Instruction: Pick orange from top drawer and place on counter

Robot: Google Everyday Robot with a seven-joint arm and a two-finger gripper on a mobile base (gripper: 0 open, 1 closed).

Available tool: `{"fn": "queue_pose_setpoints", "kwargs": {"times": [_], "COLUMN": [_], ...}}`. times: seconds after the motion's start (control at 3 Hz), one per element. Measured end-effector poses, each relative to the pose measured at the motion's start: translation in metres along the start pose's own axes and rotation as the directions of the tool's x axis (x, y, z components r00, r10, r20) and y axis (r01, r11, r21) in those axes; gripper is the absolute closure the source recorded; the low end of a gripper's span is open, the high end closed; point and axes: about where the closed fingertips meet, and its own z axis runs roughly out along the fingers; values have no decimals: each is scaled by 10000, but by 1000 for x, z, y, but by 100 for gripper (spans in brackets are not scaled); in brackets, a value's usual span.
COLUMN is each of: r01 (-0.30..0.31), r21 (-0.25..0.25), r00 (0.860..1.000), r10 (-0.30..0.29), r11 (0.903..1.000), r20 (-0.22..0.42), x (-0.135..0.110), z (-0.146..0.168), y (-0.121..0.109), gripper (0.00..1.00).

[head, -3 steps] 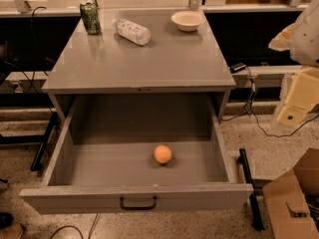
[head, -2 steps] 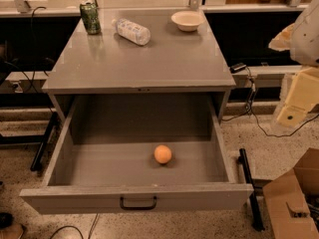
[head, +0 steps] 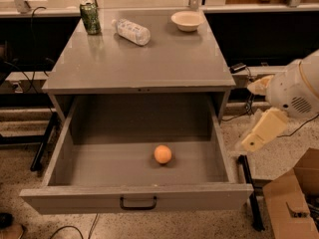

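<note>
The orange [head: 163, 154] lies on the floor of the open top drawer [head: 65, 148], slightly right of its middle and near the front panel with the dark pull handle [head: 138, 202]. The grey counter [head: 149, 59] is the cabinet's top, above the drawer. My gripper is in view. Its white and cream parts show at the right edge, outside the drawer's right wall and above floor level.
On the counter's back edge stand a green can [head: 90, 17], a clear plastic bottle lying on its side [head: 131, 31] and a white bowl [head: 187, 20]. A cardboard box [head: 294, 203] sits on the floor at the lower right. Cables run along the floor on both sides.
The gripper at the right has moved left and down, closer to the drawer's right side. The orange and the counter objects have not moved.
</note>
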Motion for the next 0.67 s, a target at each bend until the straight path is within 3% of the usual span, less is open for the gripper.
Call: {"fn": "queue_pose_setpoints", "kwargs": {"times": [0.33, 0.67], "r01": [-1247, -1654], "r21": [-907, -921], "r00": [9747, 9504], "r10": [1391, 1837], "r11": [9880, 9819], "r20": [1752, 2511], "x": [-3, -23], "z": [62, 65], "y": [14, 10], "gripper": [0, 0]}}
